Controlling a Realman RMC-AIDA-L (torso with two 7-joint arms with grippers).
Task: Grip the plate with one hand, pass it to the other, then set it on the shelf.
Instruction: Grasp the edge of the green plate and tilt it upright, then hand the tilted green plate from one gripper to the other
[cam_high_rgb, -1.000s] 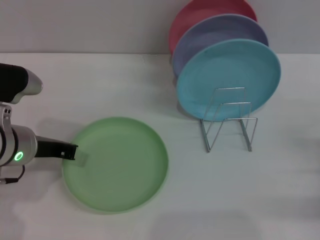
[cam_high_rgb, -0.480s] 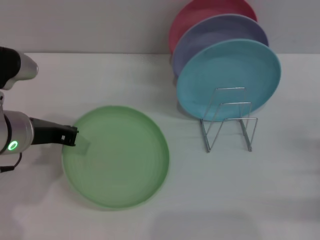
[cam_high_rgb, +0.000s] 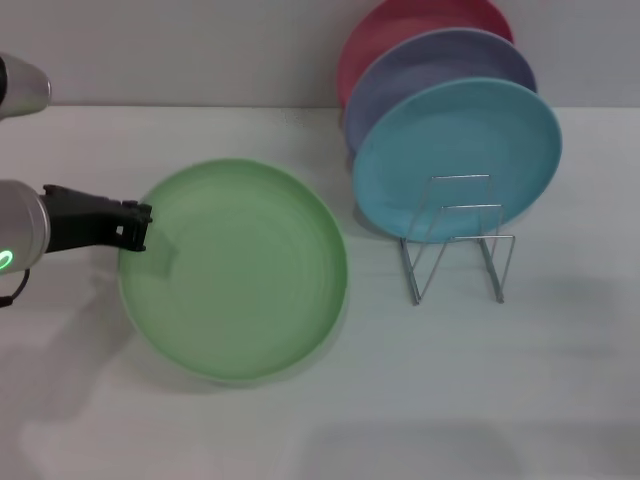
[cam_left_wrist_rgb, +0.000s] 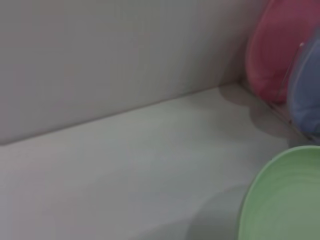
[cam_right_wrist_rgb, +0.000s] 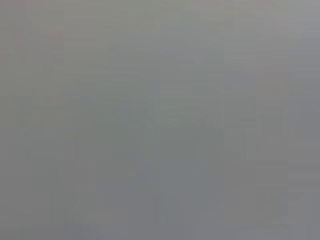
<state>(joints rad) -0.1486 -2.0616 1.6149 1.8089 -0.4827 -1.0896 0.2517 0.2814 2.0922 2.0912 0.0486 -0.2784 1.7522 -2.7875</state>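
Observation:
The light-green plate (cam_high_rgb: 235, 270) is held off the white table at the left of the head view, its shadow below it. My left gripper (cam_high_rgb: 140, 232), on the arm with the green ring, is shut on the plate's left rim. The plate's edge also shows in the left wrist view (cam_left_wrist_rgb: 282, 200). The silver wire rack (cam_high_rgb: 455, 240) stands at the right, its front slots free. My right gripper is out of view; the right wrist view shows only plain grey.
A turquoise-blue plate (cam_high_rgb: 455, 155), a lavender plate (cam_high_rgb: 440, 70) and a pink plate (cam_high_rgb: 390, 30) stand upright in the rack's back slots. The lavender and pink plates also show in the left wrist view (cam_left_wrist_rgb: 280, 50). A grey wall runs behind the table.
My left gripper has lifted the green plate up and away from the table. The plate looks larger and sits higher in the view. The rack and its plates have not moved.

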